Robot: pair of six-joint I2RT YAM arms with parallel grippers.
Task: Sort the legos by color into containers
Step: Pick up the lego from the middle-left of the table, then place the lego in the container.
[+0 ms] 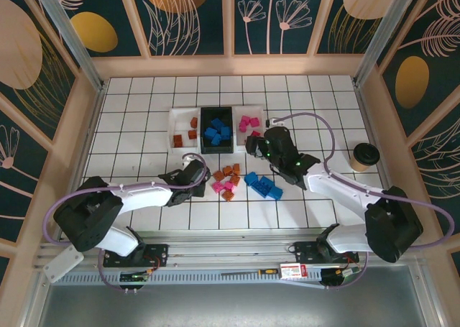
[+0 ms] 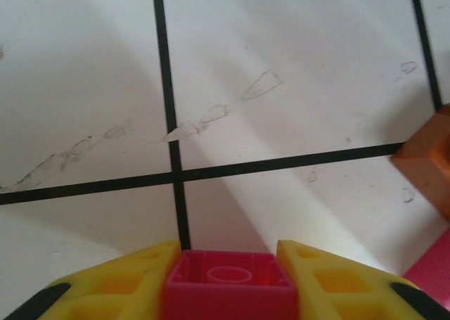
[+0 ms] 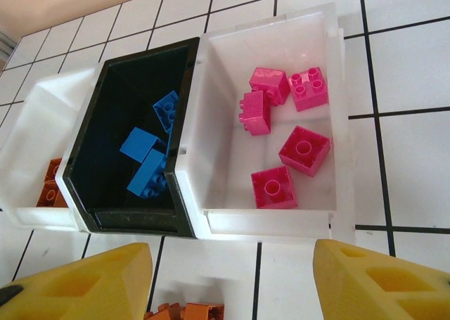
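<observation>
We find the left gripper [image 2: 228, 295] closed on a pink lego [image 2: 228, 279], which sits flush between both yellow fingers [image 2: 112, 288]. Its ringed face is turned toward the wrist camera. It looks roughly square, so we cannot name a long axis.

The right gripper [image 3: 228, 281] stands part open and holds nothing, just short of the trays. The three trays touch side by side, their long axes running away from the arms. The left white tray [image 3: 31, 119] carries orange-brown legos [image 3: 50, 183]. The black tray [image 3: 116, 88] carries blue ones [image 3: 144, 162]. The right white tray [image 3: 225, 123] carries five pink ones [image 3: 304, 150], a count the wrist view gives.

The top view adds the loose pile [image 1: 227, 180] on the tabletop [image 1: 144, 97], loose blue legos [image 1: 263, 186] beside it, and a cup [image 1: 364, 156]. A label [image 1: 291, 271] at the near edge is too small to read.
</observation>
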